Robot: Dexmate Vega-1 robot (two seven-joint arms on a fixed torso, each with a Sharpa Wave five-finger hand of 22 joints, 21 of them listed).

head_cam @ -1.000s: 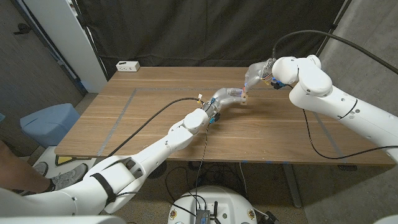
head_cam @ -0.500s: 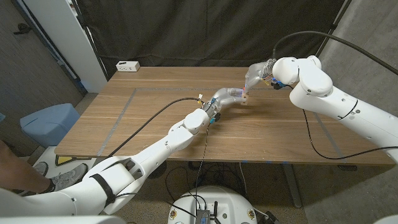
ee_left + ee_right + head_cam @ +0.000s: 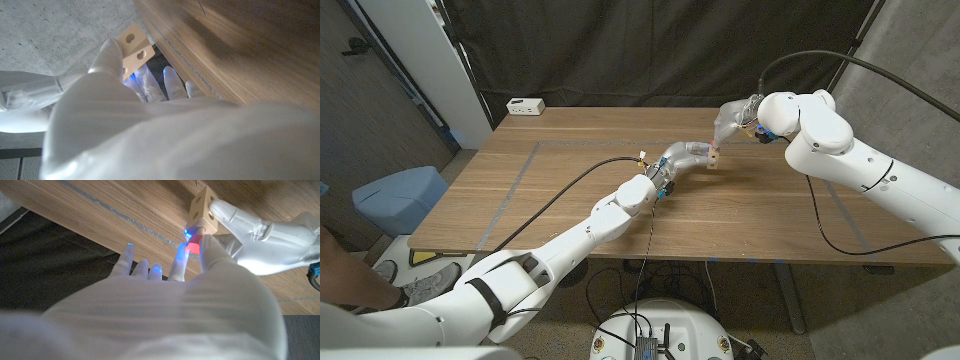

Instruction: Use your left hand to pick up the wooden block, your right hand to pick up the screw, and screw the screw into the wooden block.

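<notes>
Main risk now, as I judge it: the screw (image 3: 198,230) going in crooked or slipping out of the pinch. The right hand (image 3: 200,280) has it only by two fingertips (image 3: 181,255), and the wooden block (image 3: 202,212) is held in the air off the table (image 3: 560,180), so any twist from either hand could tilt block against screw. A second risk is the block rotating in the left hand's (image 3: 260,235) grip under turning load.

Positions: the screw shows between the right thumb and a neighbouring finger, its end at a hole in the block's face. The other right fingers are spread and free. The left fingers are closed round the block from the side; in the left wrist view two open holes show.
</notes>
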